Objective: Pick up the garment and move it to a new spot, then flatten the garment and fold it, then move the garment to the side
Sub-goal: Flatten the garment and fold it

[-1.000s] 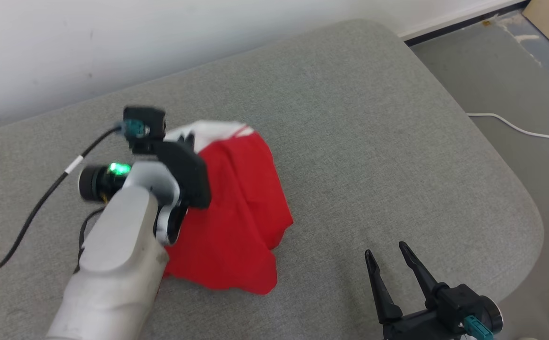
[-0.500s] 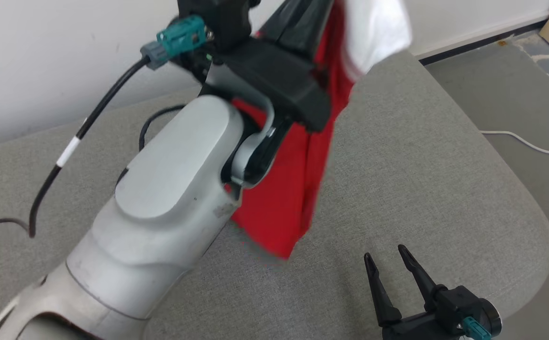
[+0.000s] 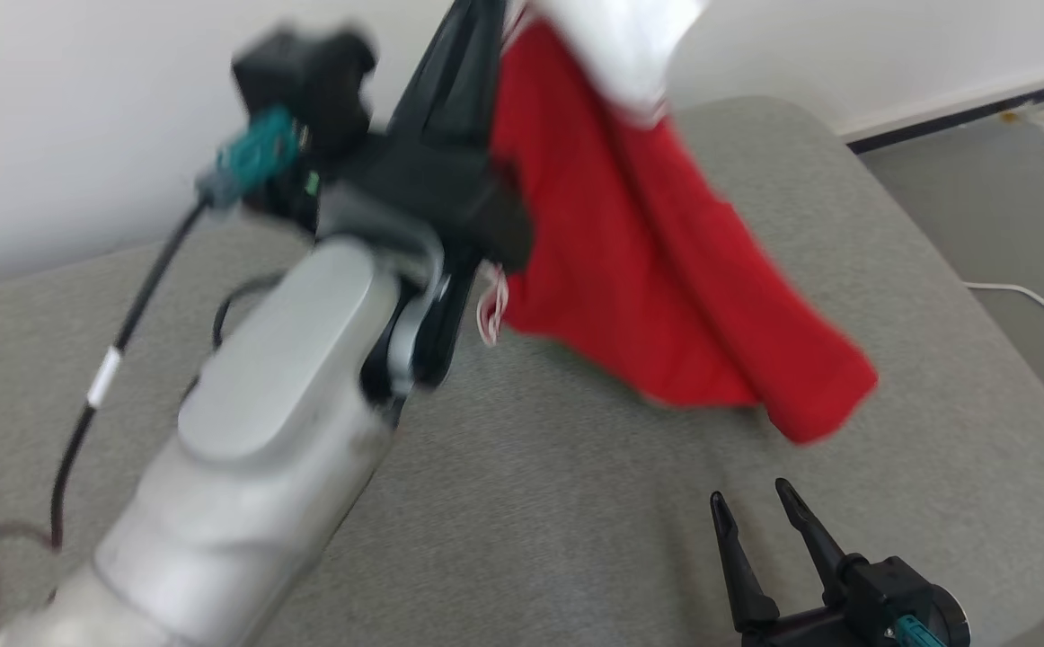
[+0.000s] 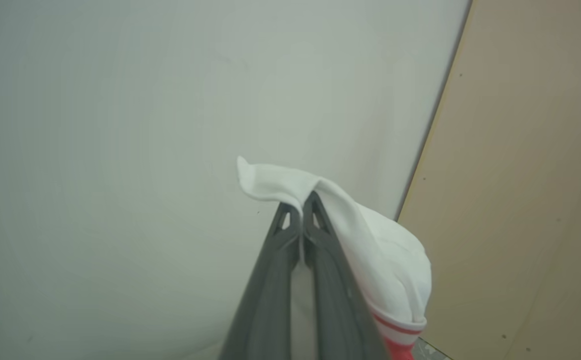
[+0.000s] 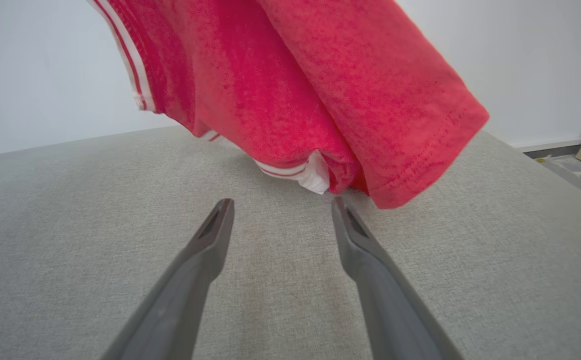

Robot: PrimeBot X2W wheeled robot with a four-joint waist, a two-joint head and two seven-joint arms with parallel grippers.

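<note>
Red cloth with a white edge, the garment [image 3: 657, 270], is held up at the upper centre of the head view and hangs over the grey cushion [image 3: 576, 521]. Its white edge is pinched between the pressed-together fingers of the left gripper [image 4: 298, 212]. The right gripper [image 3: 751, 494] is seen at the lower right, fingers spread and empty, near the garment's lowest fold.
</note>
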